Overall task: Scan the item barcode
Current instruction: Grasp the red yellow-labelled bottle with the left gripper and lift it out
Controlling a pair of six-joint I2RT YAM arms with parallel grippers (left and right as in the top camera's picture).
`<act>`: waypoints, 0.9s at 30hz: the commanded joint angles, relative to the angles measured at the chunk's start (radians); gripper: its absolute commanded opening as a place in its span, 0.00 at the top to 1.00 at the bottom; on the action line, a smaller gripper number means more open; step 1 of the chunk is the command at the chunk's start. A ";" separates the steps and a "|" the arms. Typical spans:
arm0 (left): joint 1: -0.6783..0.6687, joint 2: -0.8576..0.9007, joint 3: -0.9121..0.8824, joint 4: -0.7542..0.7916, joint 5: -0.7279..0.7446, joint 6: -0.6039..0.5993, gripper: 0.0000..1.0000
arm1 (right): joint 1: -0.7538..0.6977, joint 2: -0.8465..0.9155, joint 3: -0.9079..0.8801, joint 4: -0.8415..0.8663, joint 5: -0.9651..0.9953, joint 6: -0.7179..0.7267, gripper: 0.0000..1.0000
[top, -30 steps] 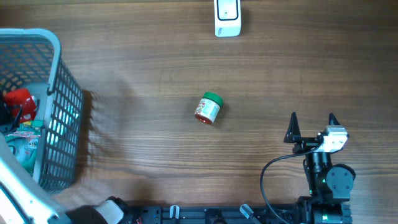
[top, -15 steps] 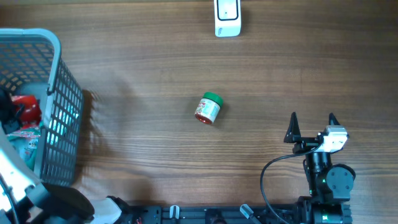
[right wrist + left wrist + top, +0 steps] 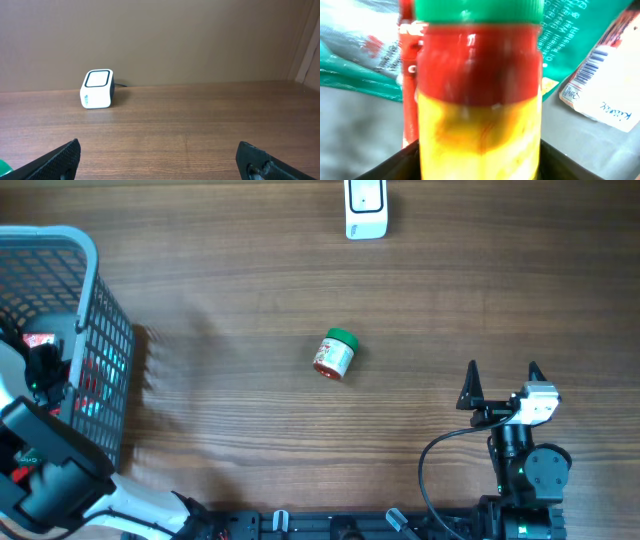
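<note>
- The left tool (image 3: 479, 150) was down inside the basket (image 3: 105, 350). Its two dark fingers stood one on each side of a red-and-yellow jar (image 3: 479, 85) with a green lid. The jaws were partly apart and close against the jar's sides, but I could not tell whether they pressed it or only bracketed it.
- The right tool (image 3: 501, 375) stood wide open with nothing in it, near the front edge of the bench (image 3: 220, 290).
- Over the last second the left arm had swung further across the basket's near corner. The scanner (image 3: 366, 208), the right arm and the small green-lidded jar (image 3: 335, 355) lying mid-bench had not stirred.
- I took that to mean the jar was being put down in the basket. No item had yet been brought to the scanner, which waited at the bench's far edge (a long carry from the basket).
- Room inside the basket looked tight. Green packets (image 3: 355, 55) and a barcoded packet (image 3: 607, 95) lay just behind the jar, and the mesh wall rose close around the arm. To my eye a straight lift would be needed before any sideways move.
- Beyond the basket rim the bench lay open. The small jar sat well apart from the scanner and to the near side of a line from the basket to it, so I doubted it would obstruct.
</note>
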 commanded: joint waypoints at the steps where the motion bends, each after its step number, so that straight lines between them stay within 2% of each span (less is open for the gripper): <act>1: -0.004 0.033 -0.001 0.051 0.015 0.002 0.15 | 0.006 0.000 -0.003 0.002 -0.016 -0.009 0.00; 10: -0.004 0.033 0.003 0.184 0.081 0.002 0.14 | 0.006 0.000 -0.003 0.002 -0.017 -0.009 0.00; 15: -0.004 0.027 0.057 0.174 0.142 0.006 0.08 | 0.006 0.000 -0.003 0.002 -0.017 -0.009 0.00; 20: -0.004 0.011 0.105 0.175 0.142 0.012 0.08 | 0.006 0.000 -0.003 0.002 -0.017 -0.009 0.00; 22: -0.004 0.011 0.108 0.175 0.146 0.012 0.05 | 0.006 0.000 -0.003 0.002 -0.017 -0.009 0.00; 23: -0.004 0.011 0.108 0.175 0.146 0.012 0.00 | 0.006 0.000 -0.003 0.002 -0.017 -0.009 0.00; 27: -0.004 0.012 0.108 0.175 0.146 0.000 0.00 | 0.006 0.000 -0.003 0.002 -0.017 -0.009 0.00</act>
